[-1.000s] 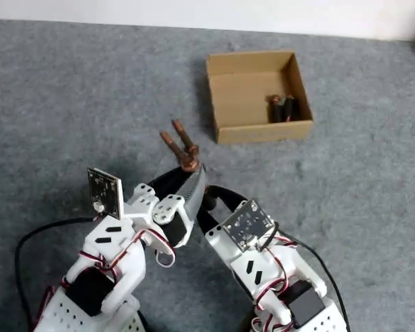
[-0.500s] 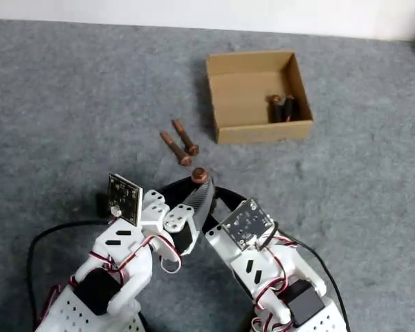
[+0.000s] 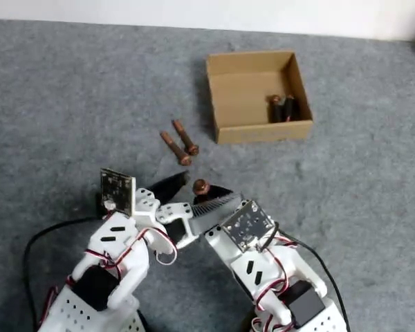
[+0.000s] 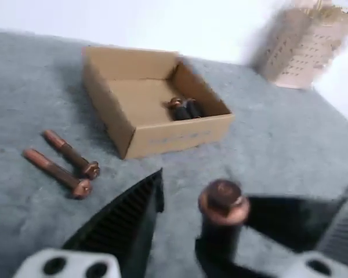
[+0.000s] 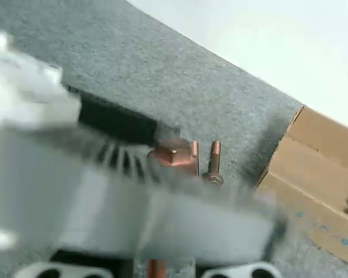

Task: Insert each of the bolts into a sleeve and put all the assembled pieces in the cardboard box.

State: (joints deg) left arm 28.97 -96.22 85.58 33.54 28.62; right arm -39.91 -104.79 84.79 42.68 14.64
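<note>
- Surface: grey carpet (image 3: 69, 90); white wall (image 3: 194, 10) behind.
- Pincers: left gripper (image 3: 206, 191) spread wide around the bolt (image 3: 200, 185).
- The right gripper (image 3: 219, 193) pinches the sleeve (image 4: 216, 246); the bolt stands in it, head up.
- Two loose bolts (image 3: 176, 149) lie near the box (image 3: 225, 131); assembled pieces (image 3: 282, 108) lie inside.
- Print on the box wall is too faint to read.

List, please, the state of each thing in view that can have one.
cardboard box: open on top, with assembled pieces inside.
loose bolts: two, lying flat on the carpet, without sleeves.
third bolt: upright, seated in a sleeve.
left gripper: open, fingers either side of the third bolt.
right gripper: shut on the sleeve.
</note>
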